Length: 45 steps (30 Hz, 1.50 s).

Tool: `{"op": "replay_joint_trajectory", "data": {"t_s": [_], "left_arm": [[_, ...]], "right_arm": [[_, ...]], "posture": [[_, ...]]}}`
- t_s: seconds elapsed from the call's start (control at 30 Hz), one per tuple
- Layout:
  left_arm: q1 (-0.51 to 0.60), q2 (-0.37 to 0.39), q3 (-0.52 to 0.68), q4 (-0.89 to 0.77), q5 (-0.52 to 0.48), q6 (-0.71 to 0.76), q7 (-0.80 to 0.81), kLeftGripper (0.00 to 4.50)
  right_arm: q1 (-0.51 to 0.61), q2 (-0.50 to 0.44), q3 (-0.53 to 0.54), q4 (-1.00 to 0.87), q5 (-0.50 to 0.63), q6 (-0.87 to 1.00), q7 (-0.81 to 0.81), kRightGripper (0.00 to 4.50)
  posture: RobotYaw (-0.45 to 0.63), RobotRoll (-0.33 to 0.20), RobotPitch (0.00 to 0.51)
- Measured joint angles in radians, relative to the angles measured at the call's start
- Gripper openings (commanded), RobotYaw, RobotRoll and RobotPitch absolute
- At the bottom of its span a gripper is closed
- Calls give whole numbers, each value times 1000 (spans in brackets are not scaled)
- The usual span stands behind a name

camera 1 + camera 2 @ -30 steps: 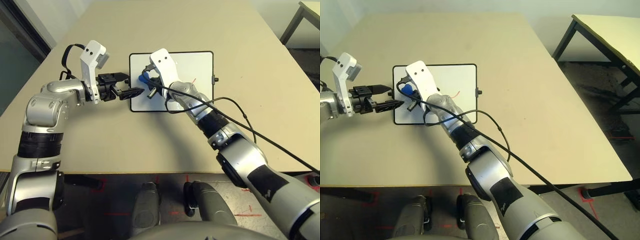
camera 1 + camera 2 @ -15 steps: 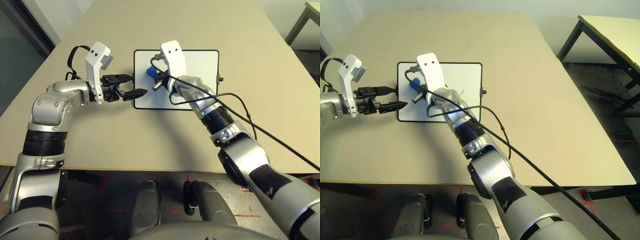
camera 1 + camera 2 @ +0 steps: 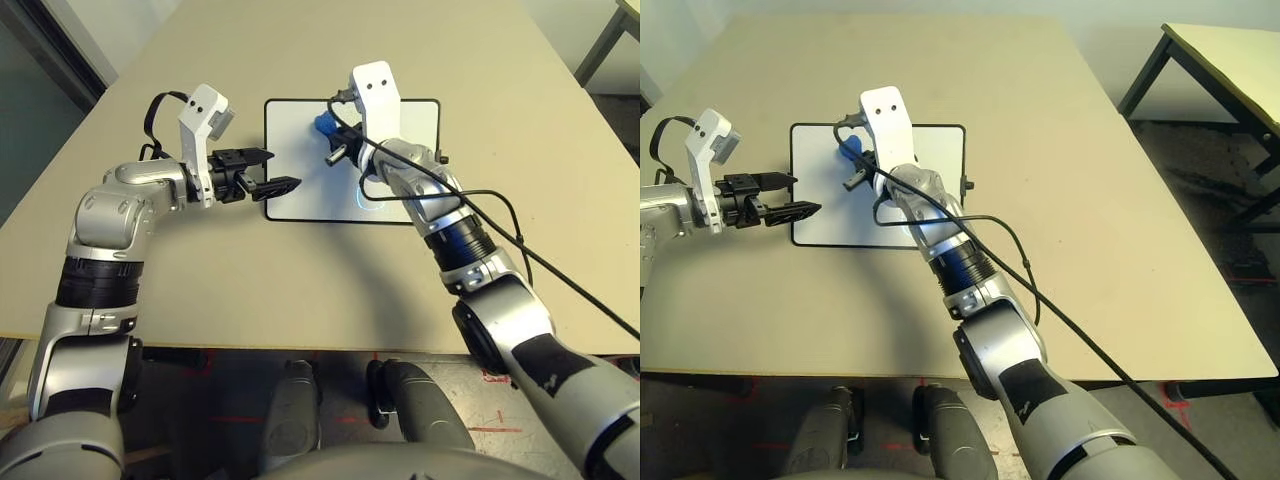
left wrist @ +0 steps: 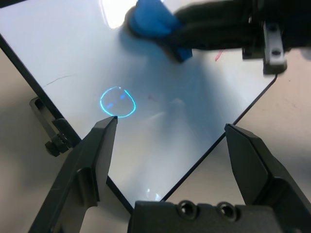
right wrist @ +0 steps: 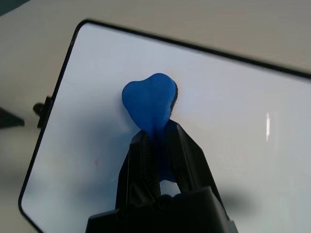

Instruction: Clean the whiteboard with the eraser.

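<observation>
A: What is the biggest thing in view?

B: A broad beige worktop (image 3: 300, 260). Toward its far middle lies a rectangular white whiteboard with a thin black frame (image 3: 300, 200), flat, with small black knobs on its short sides.

A: Where are the arms?

B: The right gripper (image 5: 156, 145) reaches over the board's far part. The left gripper (image 3: 272, 170) hovers at the board's left edge, pointing right.

A: And the fingers?

B: The right fingers (image 5: 187, 155) are pinched narrow around a small bright blue rounded eraser (image 5: 148, 99), which is held just above the white surface near the far edge. The left fingers (image 4: 92, 160) are spread wide, holding nothing.

A: Any marks?

B: A faint red stroke (image 4: 219, 55) shows on the board beside the right gripper.
</observation>
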Motion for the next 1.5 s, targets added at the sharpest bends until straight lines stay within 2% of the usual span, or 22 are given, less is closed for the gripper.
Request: {"op": "replay_joint_trajectory", "data": {"t_s": [0.23, 0.5, 0.73, 0.9, 1.17, 1.33, 1.5], "left_arm": [[-3, 0, -1, 0, 0, 0, -3, 4500], [-8, -17, -15, 3, 1, 0, -4, 4500], [-16, -21, -21, 8, 2, -3, -6, 4500], [-23, -36, -32, 10, 2, -6, -7, 4500], [-33, -41, -36, 24, 5, -11, -15, 4500], [-41, -51, -40, 41, 5, -13, -17, 4500], [-48, -53, -42, 41, 6, -13, -21, 4500]], "right_arm": [[85, 7, 62, -22, -17, -22, 8, 357], [64, -6, 52, 11, -16, -22, 5, 356], [14, -88, -55, -18, -15, 31, -25, 350], [21, -108, -62, -80, -16, 89, -26, 348], [130, -186, -99, -263, -17, 155, -41, 347], [221, -177, -72, -343, -18, 161, -44, 347], [265, -148, -36, -351, -18, 161, -45, 346]], "posture": [[-22, 0, 157], [-44, 0, 156], [-56, 0, 155], [-64, 0, 156], [-80, 0, 164], [-81, 0, 170], [-80, 0, 174]]}}
